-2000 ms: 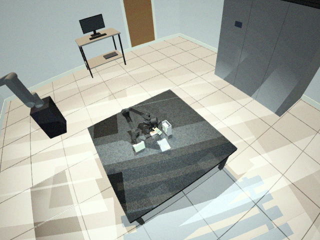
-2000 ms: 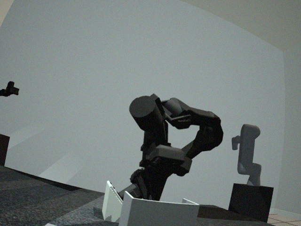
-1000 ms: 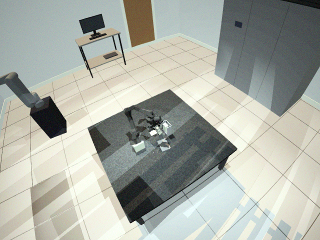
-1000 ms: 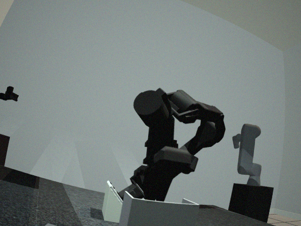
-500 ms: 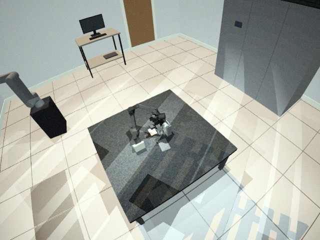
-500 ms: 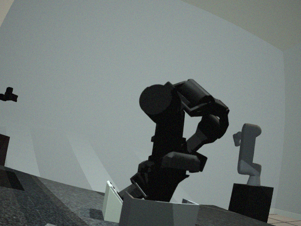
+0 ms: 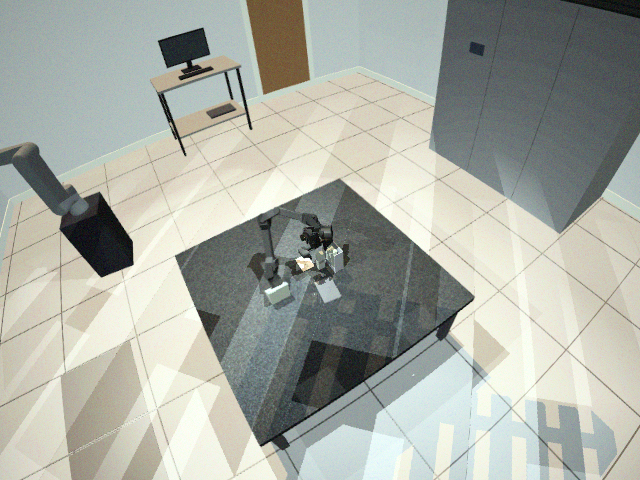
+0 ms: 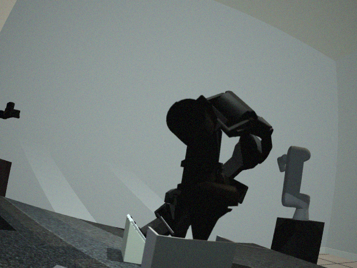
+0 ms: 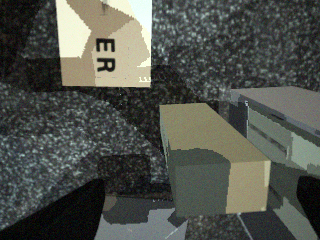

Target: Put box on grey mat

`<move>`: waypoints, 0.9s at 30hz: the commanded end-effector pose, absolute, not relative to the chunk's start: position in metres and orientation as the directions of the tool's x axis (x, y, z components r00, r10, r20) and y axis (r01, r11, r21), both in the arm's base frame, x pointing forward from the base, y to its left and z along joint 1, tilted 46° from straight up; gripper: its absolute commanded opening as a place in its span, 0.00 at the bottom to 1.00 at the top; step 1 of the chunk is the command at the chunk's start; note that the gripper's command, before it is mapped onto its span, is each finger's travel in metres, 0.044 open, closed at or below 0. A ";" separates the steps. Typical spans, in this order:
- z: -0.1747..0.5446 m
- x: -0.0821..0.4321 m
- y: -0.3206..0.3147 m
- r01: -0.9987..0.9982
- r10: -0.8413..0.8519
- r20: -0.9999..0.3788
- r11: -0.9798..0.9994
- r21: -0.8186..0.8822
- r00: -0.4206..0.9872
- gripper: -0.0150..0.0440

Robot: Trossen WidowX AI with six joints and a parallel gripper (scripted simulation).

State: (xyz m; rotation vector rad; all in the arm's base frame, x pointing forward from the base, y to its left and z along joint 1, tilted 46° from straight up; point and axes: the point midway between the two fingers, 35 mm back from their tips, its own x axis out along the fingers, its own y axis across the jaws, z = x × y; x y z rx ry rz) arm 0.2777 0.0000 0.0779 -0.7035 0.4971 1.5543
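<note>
The wrist view shows the box marked ER point(image 7: 304, 264) point(image 9: 107, 52) lying on the dark desk point(image 7: 372, 289) point(image 8: 31, 245) point(image 9: 200, 45), its printed side up, off the grey mat point(image 7: 328, 290) point(image 9: 162, 226). In the top view it is left of the bin point(image 7: 339, 261) point(image 8: 196, 250) point(image 9: 287, 100), with the mat on the near side. The fingers point(image 7: 305, 252) point(image 8: 203, 228) are spread almost as far as they go and grip nothing. Between them in the wrist picture comes a plain-faced box point(image 7: 320, 258) point(image 9: 200, 187), outside the bin and just beside it, with space showing on both sides; whether it stands true or leans a little, I cannot tell.

The ER box is probably light and fairly stiff, like a small carton, with smooth faces that could slide under a weak or crooked grip. It would be best taken by two opposite narrow edges, near the middle of its length, squeezed just enough to hold without denting, then lifted level so the print stays up. Its thickness is hard to judge from here, so the fingers may need to go low, close to the desk. The plain-faced box looks easy to knock over and needs a wide berth.
</note>
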 end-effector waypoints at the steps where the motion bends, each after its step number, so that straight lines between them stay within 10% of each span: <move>1: 0.087 0.280 -0.010 -0.989 0.722 -0.691 -0.110 -0.094 -0.015 1.00; 6: 0.098 0.281 -0.021 -0.989 0.722 -0.692 -0.111 -0.093 -0.016 1.00; 14: 0.096 0.282 -0.019 -0.990 0.723 -0.691 -0.102 -0.101 -0.004 0.67; 27: 0.096 0.282 -0.019 -0.990 0.723 -0.691 -0.102 -0.101 -0.004 0.67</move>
